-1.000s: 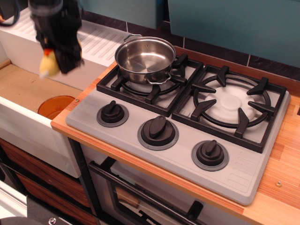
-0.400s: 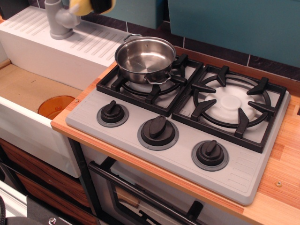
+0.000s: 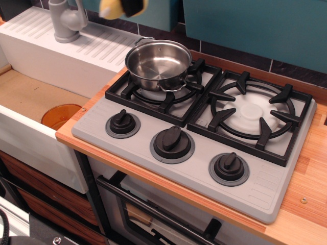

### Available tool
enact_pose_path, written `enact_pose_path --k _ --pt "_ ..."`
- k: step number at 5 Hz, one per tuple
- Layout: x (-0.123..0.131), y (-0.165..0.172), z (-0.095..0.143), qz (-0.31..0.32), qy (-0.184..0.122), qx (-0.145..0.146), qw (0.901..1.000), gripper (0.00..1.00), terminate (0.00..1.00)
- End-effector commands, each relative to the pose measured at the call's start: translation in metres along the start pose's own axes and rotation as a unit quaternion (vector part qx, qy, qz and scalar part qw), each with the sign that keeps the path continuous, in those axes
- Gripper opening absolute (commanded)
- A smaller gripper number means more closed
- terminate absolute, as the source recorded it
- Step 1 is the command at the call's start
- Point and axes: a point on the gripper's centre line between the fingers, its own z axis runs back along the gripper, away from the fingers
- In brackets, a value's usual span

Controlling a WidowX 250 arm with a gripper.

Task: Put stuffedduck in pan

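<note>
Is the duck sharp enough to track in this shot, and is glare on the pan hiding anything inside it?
In the observation.image view, the stuffedduck is a soft, blurred yellow patch cut off by the top edge, with the gripper barely in frame and its jaws unreadable. The pan is sharp; bright highlights streak its walls, but its floor reads clearly and looks empty.

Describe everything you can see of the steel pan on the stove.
The pan is round, shiny stainless steel with shallow straight sides. A thin wire loop handle sticks out at its near right edge, and another shows at the far left rim. It stands upright and empty, its bright inside reflecting the surroundings. It rests on the black grate of the left burner, near the sink side of the stove. Nothing else touches it.
</note>
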Motion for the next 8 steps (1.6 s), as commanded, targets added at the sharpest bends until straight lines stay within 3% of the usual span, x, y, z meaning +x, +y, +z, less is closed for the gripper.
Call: enact_pose_path --k 1,2,6,8 --pt "0.018 -0.011 -0.001 -0.007 -0.027 0.019 0.9994 0.0 0.0" --pt "0.021 -0.01 -0.005 -0.022 -0.035 0.027 0.9988 1.0 0.0" --pt "0.017 -0.004 0.001 -0.024 -0.027 0.024 0.9991 1.0 0.0" --pt "0.014 -0.004 0.009 -0.03 -0.025 0.05 0.998 1.0 0.0"
